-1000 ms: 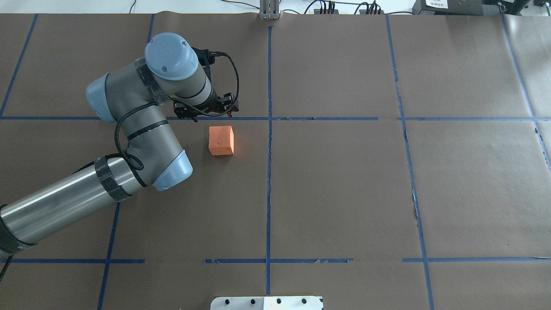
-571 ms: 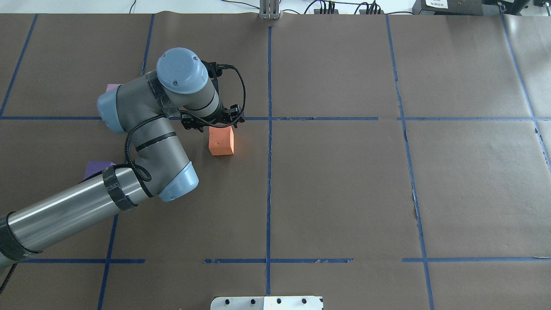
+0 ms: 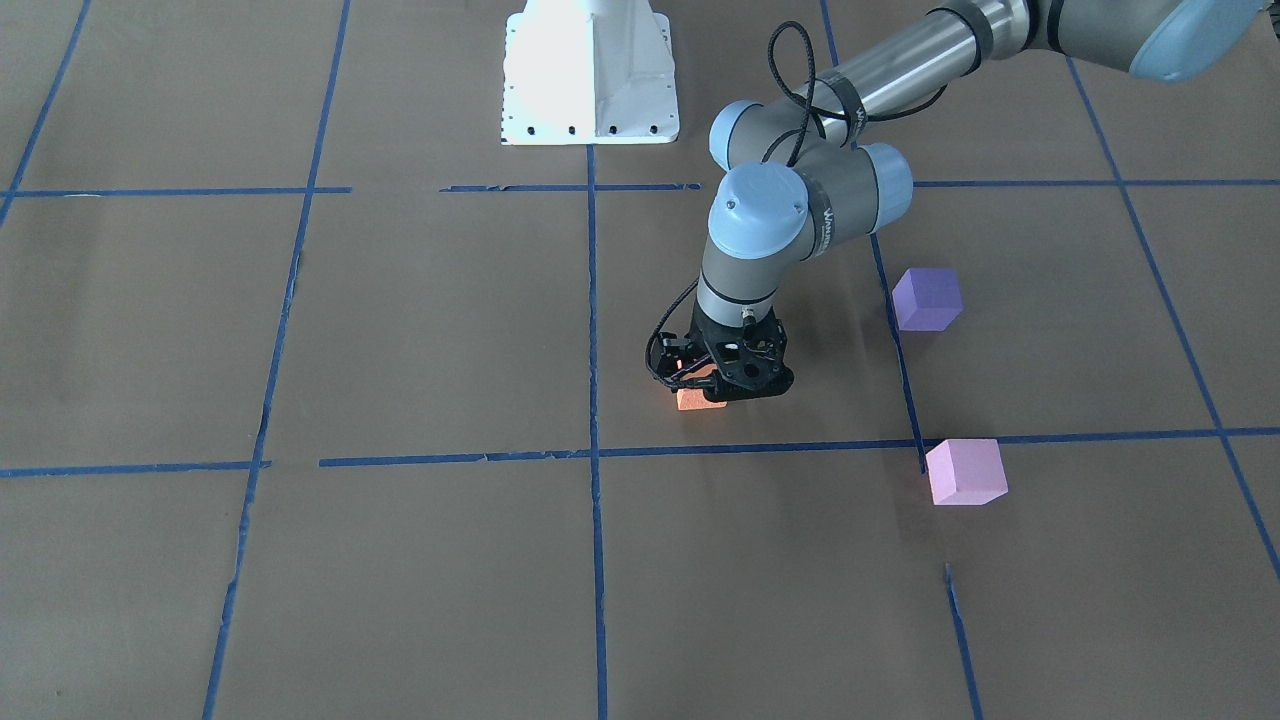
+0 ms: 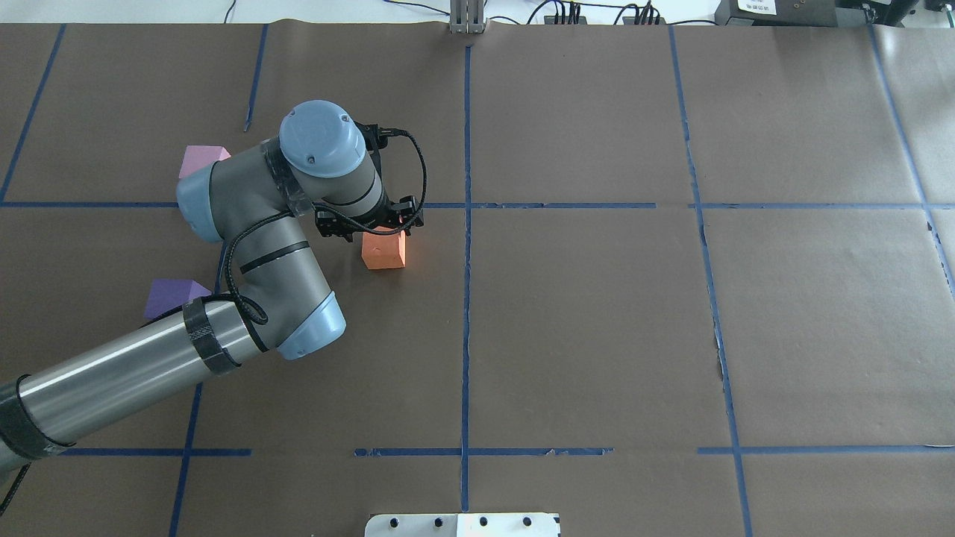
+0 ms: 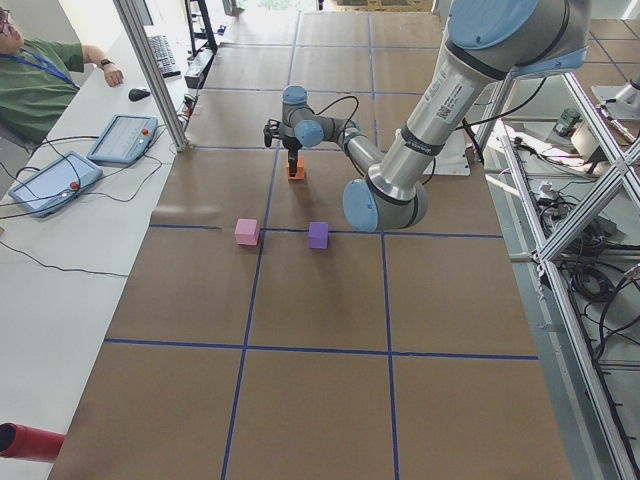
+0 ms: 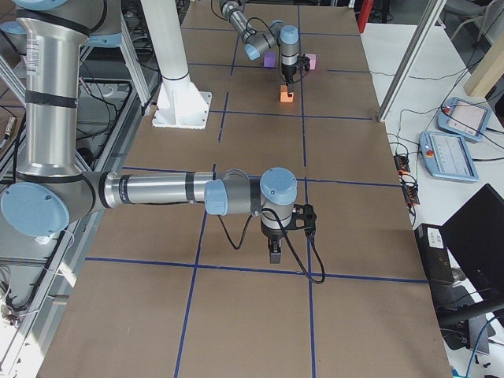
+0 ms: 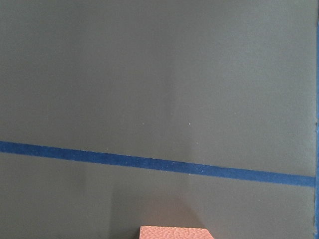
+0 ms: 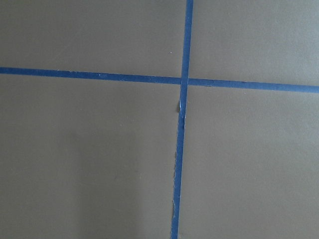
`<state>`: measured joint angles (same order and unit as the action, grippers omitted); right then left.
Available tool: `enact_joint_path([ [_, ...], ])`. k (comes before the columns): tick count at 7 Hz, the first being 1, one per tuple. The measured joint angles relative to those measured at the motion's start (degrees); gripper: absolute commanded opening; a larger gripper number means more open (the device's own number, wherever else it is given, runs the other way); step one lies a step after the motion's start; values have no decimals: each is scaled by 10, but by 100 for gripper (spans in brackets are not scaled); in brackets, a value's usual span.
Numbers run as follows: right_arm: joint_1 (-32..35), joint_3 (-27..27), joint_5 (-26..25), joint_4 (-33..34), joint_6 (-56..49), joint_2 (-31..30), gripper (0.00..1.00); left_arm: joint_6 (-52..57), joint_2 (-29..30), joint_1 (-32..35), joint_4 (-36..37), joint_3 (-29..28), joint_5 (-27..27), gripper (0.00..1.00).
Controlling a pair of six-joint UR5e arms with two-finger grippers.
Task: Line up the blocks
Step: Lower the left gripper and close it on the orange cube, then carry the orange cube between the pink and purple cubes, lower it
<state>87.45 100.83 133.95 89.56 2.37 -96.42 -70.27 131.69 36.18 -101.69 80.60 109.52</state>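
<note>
The orange block (image 4: 384,252) sits on the brown paper just left of the centre tape line; it also shows in the front view (image 3: 700,400) and at the bottom edge of the left wrist view (image 7: 174,232). My left gripper (image 4: 373,226) is open, lowered over the block's far half (image 3: 718,385); I cannot tell whether it touches. The violet-purple block (image 4: 168,297) and the pale pink block (image 4: 200,158) lie apart to the left, partly behind my left arm. My right gripper (image 6: 273,253) hangs above bare paper, seen only from the right side; I cannot tell its state.
Blue tape lines (image 4: 466,298) divide the brown paper into squares. The white robot base plate (image 3: 590,70) stands at the table's near edge. An operator (image 5: 40,80) sits beyond the far edge with tablets (image 5: 120,138).
My left arm has swung toward the robot's side, bringing the gripper from beyond the orange block to over it. The pink and purple blocks have come out from under the arm.
</note>
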Motion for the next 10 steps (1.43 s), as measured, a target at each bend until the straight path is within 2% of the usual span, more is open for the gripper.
enact_joint_path([
  [1,0,0,0,0,0,0,100,6,0,0,-3,-3,11,1],
  [3,0,0,0,0,0,0,100,32,-3,1,0,-2,78,1],
  [5,0,0,0,0,0,0,100,41,-25,26,3,18,104,2],
  [8,0,0,0,0,0,0,100,150,-143,124,4,106,136,2],
  [10,0,0,0,0,0,0,100,253,-220,160,0,116,140,6],
])
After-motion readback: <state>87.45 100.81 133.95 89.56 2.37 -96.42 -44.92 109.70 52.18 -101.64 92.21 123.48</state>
